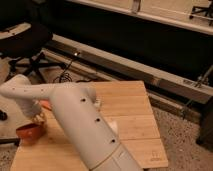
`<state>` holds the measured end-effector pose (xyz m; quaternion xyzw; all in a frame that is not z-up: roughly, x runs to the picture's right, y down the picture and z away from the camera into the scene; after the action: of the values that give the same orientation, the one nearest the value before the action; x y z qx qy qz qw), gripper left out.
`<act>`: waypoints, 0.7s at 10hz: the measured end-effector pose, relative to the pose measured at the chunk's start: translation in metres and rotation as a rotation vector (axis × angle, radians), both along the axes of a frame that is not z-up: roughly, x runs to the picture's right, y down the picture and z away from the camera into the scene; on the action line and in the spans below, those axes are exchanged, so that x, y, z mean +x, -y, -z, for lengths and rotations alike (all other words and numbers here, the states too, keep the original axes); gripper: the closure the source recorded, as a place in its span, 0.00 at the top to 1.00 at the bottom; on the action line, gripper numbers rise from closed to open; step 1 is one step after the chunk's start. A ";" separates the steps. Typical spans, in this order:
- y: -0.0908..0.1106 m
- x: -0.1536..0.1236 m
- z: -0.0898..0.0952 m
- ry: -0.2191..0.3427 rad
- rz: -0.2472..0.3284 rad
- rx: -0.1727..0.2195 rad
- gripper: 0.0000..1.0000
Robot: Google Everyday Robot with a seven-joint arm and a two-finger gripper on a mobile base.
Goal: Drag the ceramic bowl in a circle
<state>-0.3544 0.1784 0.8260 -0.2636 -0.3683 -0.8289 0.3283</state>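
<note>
Pale and smooth-shelled, the claw (36,116) hangs at the tip of the rounded white arm (85,125), right at the far rim of the ceramic bowl (28,132). It is shut, but I cannot tell whether it touches. The bowl is glossy orange-red and round, with no long axis. It sits mouth up near the left edge of the light wooden plank desk (135,112). A small white block (113,125) lies just past the arm.

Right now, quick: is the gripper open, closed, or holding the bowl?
The gripper: down at the rim of the bowl, near the left edge of the table; closed, but whether it is gripping the bowl cannot be told.
</note>
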 end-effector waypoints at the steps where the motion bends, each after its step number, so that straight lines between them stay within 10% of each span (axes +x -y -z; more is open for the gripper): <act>1: 0.010 0.018 -0.007 -0.029 -0.017 0.012 0.00; 7: 0.012 0.122 0.001 -0.125 0.030 0.052 0.00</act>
<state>-0.2324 0.1664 0.8250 -0.3118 -0.3212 -0.8250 0.3449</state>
